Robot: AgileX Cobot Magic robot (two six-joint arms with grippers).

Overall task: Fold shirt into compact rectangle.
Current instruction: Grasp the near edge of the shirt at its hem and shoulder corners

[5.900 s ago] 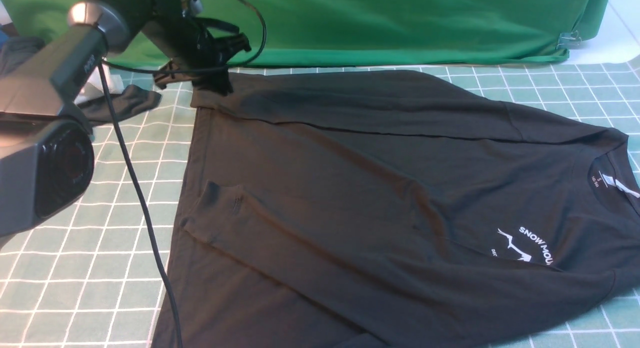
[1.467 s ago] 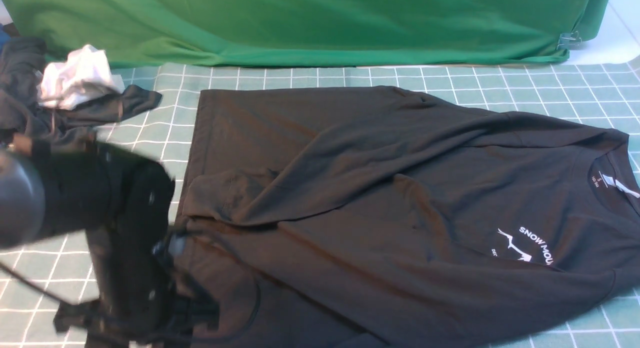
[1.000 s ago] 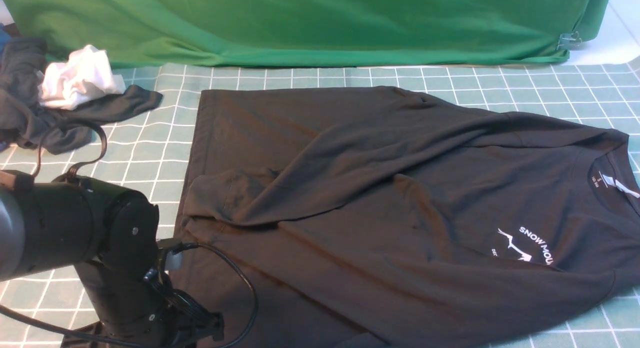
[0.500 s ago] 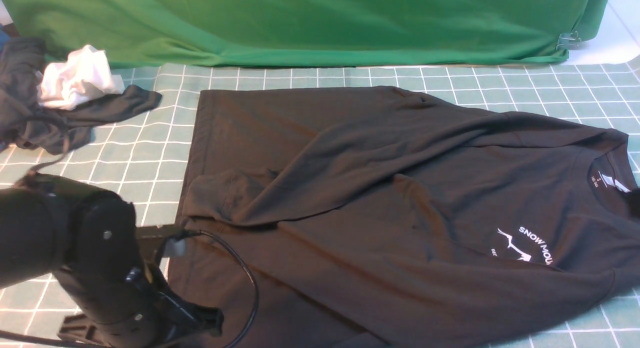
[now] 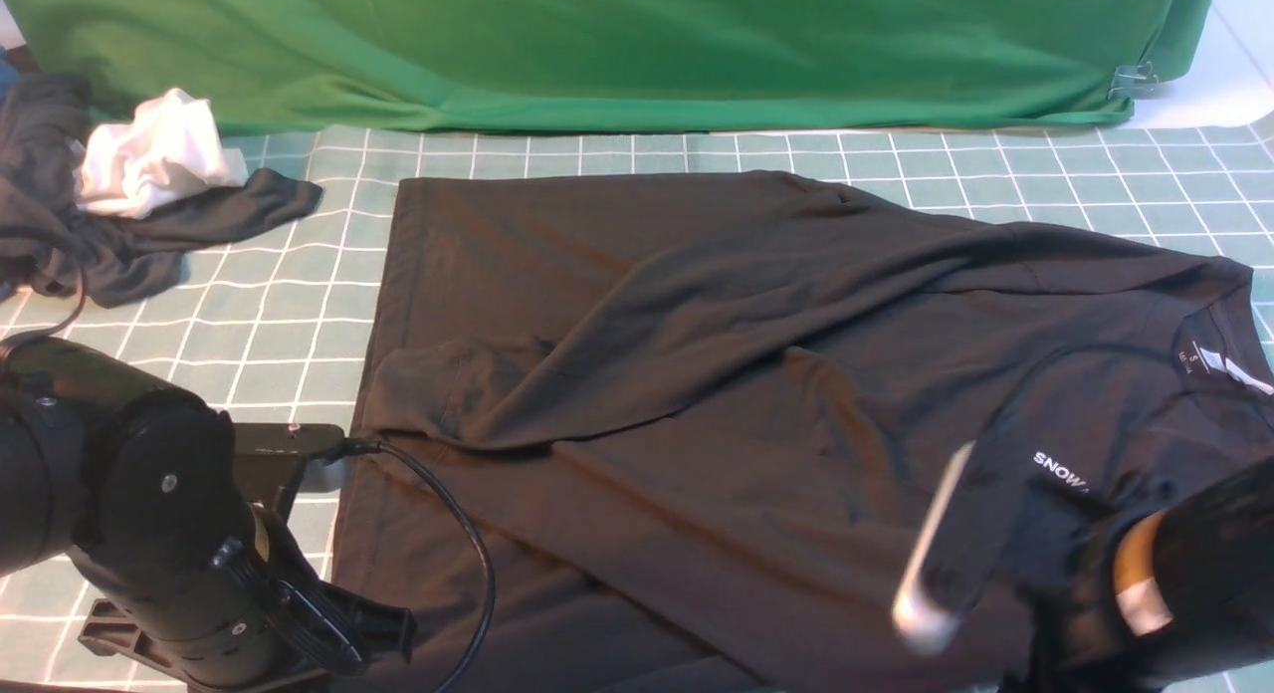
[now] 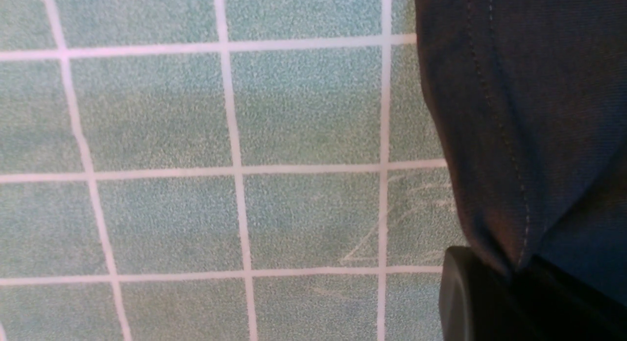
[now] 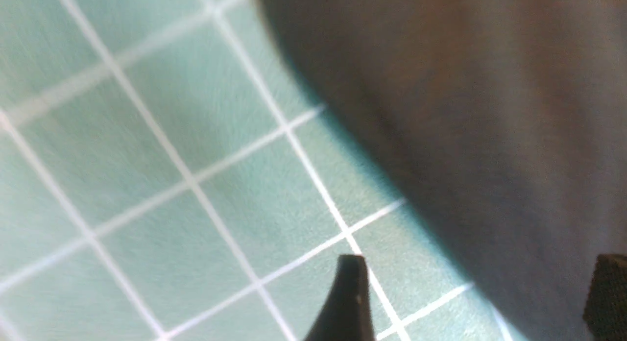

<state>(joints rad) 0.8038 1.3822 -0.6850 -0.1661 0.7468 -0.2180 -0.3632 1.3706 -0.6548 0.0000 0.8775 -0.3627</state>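
**Desk lead:** Where was the shirt?

**Me:** The shirt [image 5: 697, 374] lay front up across the middle of the desk [image 5: 269, 325]. Its collar was toward my right and its hem toward my left. One sleeve was folded slantwise over the body, with its cuff [image 5: 438, 389] close to the hem. The white neck tag [image 5: 1219, 359] showed inside the collar. I could read only the start of the chest print [image 5: 1060, 471], because the right arm [image 5: 1184, 574] stood in front of the rest.

**Desk lead:** And the jaws?

**Me:** The left jaws were pressed together on the shirt's hem at its near left corner. In the left wrist view I saw the stitched edge gathered into them. The right jaws were spread wide above the shirt's near edge on my right. That view was blurred, so I could not tell whether either fingertip [image 7: 350, 292] touched the cloth.

**Desk lead:** Anything else?

**Me:** The cable [image 5: 468, 554] of the left arm [image 5: 159, 514] looped over the hem. At the far left a dark grey garment [image 5: 129, 245] lay bunched with a white cloth [image 5: 149, 160], apart from the shirt. A green backdrop [image 5: 597, 46] hung along the far edge.
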